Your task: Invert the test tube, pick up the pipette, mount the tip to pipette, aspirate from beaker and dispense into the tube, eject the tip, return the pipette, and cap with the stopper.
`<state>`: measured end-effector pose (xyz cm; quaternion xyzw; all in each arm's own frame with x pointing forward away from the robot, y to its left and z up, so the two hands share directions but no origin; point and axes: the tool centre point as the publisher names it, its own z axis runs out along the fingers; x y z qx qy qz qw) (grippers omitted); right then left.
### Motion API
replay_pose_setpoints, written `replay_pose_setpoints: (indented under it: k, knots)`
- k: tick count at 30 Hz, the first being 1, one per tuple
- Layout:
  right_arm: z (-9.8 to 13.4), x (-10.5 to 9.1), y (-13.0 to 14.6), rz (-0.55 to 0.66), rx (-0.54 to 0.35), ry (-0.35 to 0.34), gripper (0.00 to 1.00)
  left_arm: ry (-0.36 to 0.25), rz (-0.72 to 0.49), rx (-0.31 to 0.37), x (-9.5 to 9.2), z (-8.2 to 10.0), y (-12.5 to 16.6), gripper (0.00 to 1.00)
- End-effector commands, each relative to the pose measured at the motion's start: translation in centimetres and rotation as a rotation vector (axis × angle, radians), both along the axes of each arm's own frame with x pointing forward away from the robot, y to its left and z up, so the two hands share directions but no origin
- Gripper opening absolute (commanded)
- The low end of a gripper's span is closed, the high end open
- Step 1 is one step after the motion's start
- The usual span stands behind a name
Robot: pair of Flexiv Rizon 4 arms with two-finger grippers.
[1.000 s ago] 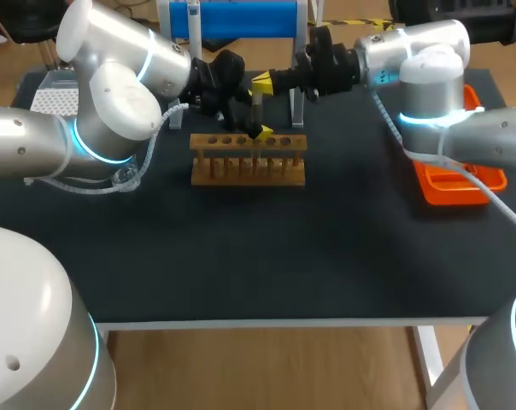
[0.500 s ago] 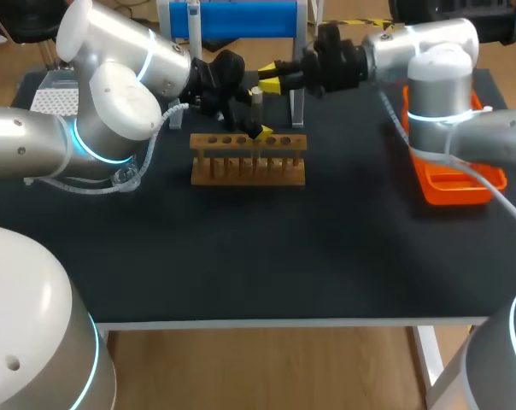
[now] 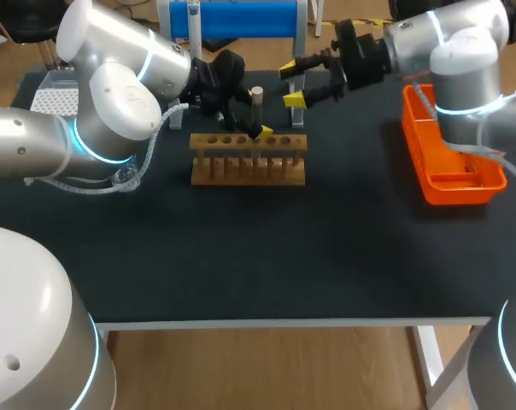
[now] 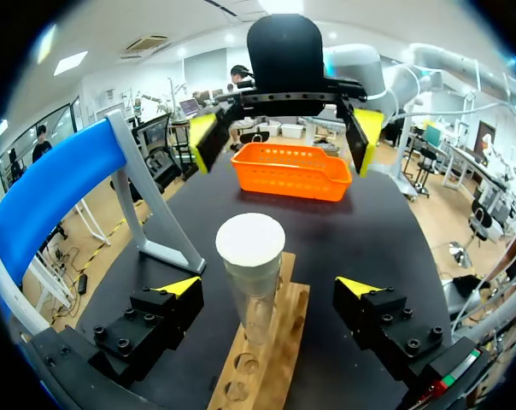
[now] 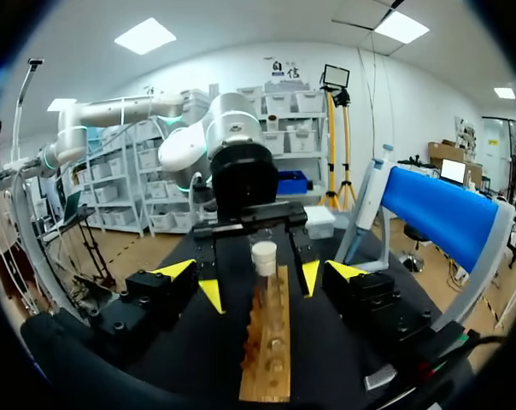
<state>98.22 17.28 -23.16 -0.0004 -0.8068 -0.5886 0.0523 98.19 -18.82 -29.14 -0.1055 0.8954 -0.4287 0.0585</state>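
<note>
Judging the capped glass test tube (image 4: pixel 251 295), upright in the wooden rack (image 3: pixel 248 164), light, slick and breakable, we would pinch it gently mid-barrel, our left claw (image 4: pixel 266 289) gaping empty around it, our right claw (image 3: pixel 290 83) spread empty just beyond.

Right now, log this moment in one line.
test tube: upright in rack, stopper on | left gripper: open around tube | right gripper: open, clear

My left gripper (image 4: pixel 268 289) straddles the upright tube (image 3: pixel 257 109) (jaws clear of it); rack (image 3: pixel 248 162) below, blue stand (image 3: pixel 241 17) behind; bare mat (image 3: pixel 266 248) lets me pass toward the orange basket (image 3: pixel 463 192).
</note>
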Motion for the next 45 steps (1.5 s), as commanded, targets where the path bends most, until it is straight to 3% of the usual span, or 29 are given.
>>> replay_pose_setpoints:
  k: [1,8,24,34,45]
  knots:
    - [-0.3,-0.5,-0.9,-0.012,-0.061,0.005,1.00,0.003,-0.002,0.002,0.1,0.1,0.0,1.00]
    - [-1.6,-0.4,-1.9,-0.050,-0.139,0.013,1.00,0.003,-0.002,0.002,0.1,0.1,0.0,1.00]
    - [-1.6,-0.4,-1.9,-0.049,-0.139,0.014,1.00,0.003,-0.007,0.003,-0.4,0.3,0.8,1.00]
    - [-1.6,-0.4,-1.9,-0.049,-0.139,0.014,1.00,0.004,0.073,0.017,-1.3,0.9,4.7,1.00]
    - [-1.6,-0.4,-1.9,-0.049,-0.139,0.014,1.00,-0.030,0.241,0.027,-2.1,2.5,10.7,1.00]
